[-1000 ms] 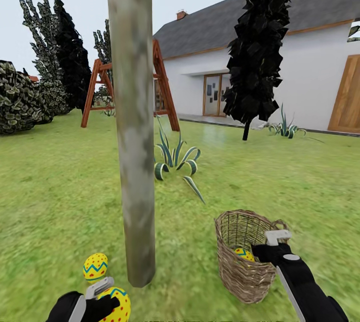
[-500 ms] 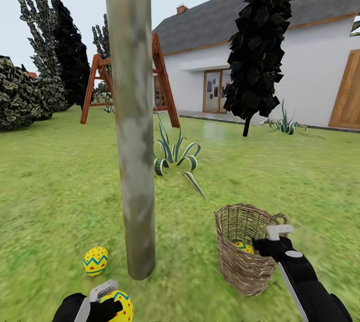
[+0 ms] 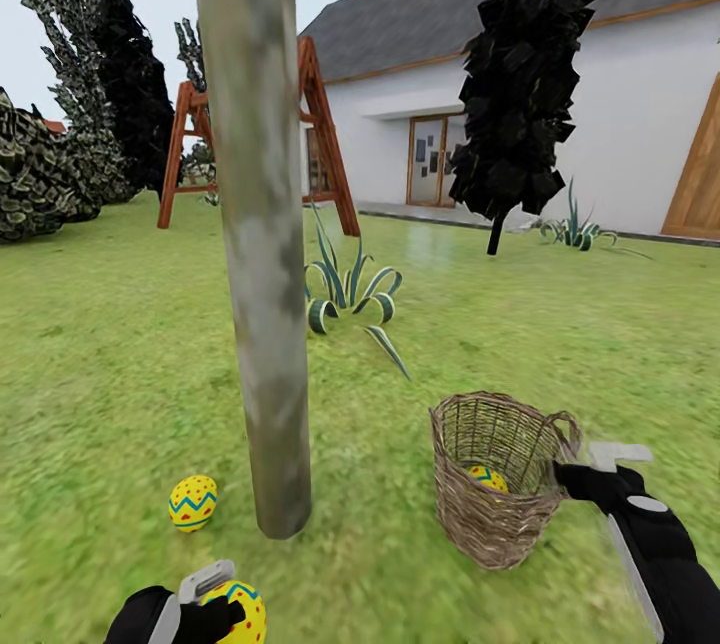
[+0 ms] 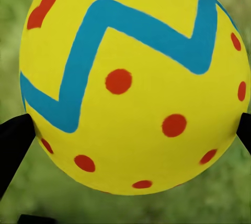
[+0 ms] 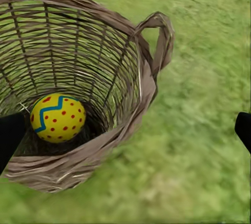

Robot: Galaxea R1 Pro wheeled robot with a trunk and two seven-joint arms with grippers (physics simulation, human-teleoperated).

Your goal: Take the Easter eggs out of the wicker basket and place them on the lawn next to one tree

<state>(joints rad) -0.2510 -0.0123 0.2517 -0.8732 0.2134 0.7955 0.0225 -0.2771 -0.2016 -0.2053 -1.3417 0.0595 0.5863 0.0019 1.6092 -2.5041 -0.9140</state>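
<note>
- Plainly, the left gripper (image 3: 205, 604) is closed on an egg (image 3: 232, 612), its dark fingers (image 4: 13, 140) pressed to either side of the shell. Let go from any height, the round egg could roll away from the tree (image 3: 262, 324) instead of settling by its foot.
- A second egg (image 3: 193, 502) already lies on the grass just beside the trunk; a clumsy drop could knock it off its spot.
- The third egg (image 5: 57, 118) sits at the bottom of the basket (image 3: 470, 514). The right gripper (image 3: 600, 464) hangs at the rim by the handle loop (image 5: 159, 38), jaws spread wide and empty.
- The basket leans a little, so a push on the rim might tip it or trap the egg against the weave.
- The lawn (image 3: 120, 354) is flat, mottled green and open, with a spiky plant (image 3: 350, 309), a swing frame (image 3: 320, 154) and a white house (image 3: 620, 154) well behind.
</note>
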